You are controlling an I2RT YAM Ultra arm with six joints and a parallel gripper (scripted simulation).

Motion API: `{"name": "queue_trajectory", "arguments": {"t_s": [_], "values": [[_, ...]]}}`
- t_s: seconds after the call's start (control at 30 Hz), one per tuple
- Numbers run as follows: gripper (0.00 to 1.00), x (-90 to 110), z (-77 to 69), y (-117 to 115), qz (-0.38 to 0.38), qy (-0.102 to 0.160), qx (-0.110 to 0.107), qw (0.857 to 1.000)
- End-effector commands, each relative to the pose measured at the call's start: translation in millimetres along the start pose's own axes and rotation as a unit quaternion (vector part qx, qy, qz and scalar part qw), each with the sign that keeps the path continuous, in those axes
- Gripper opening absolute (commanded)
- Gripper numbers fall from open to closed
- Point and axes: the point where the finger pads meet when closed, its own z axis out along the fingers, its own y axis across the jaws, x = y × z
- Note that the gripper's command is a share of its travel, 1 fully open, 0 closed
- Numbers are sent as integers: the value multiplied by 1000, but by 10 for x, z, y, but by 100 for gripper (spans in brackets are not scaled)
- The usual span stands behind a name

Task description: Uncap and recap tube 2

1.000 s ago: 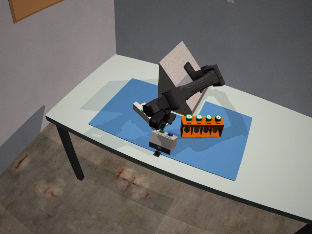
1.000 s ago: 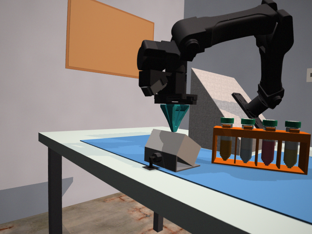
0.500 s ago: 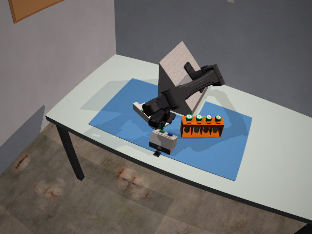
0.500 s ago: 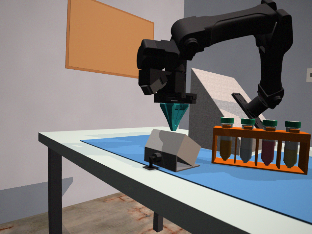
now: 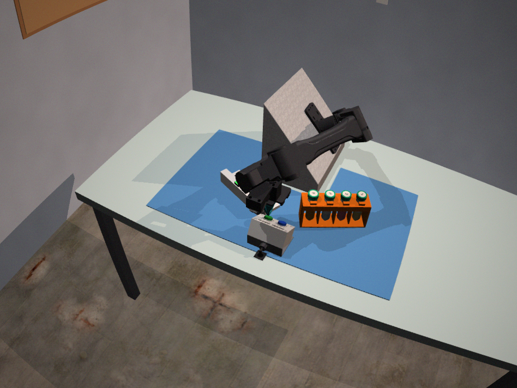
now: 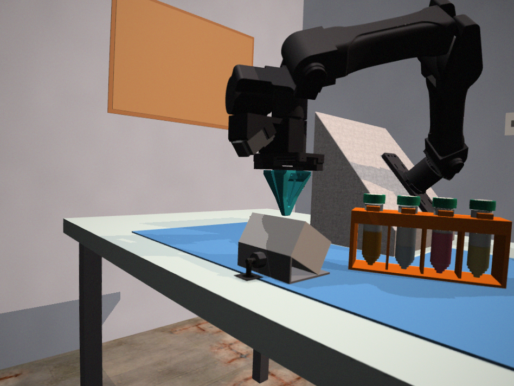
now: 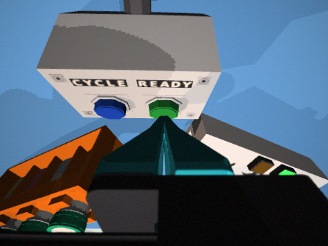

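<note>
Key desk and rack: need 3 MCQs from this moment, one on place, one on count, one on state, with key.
1. Over which key is the gripper tip?
A. the blue CYCLE key
B. the green READY key
C. neither, it is over the rack

2. How many capped tubes stand in the orange rack?
A. three
B. four
C. five

3. How are the gripper's fingers?
A. shut, holding nothing
B. wide open
C. shut on a cap

Key: 1 B, the wrist view shows the tip meeting the READY key, with the CYCLE key beside it. 2 B, four green caps line the rack top. 3 A, the teal fingers meet in a point with nothing between.
</note>
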Motion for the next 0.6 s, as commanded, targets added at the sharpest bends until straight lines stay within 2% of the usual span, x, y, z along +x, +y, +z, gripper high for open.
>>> {"name": "queue_trajectory", "arguments": {"t_s": [0.0, 0.57], "values": [[0, -20, -105, -52, 5, -13, 1, 1000], [0, -23, -6, -53, 5, -13, 1, 1000]]}}
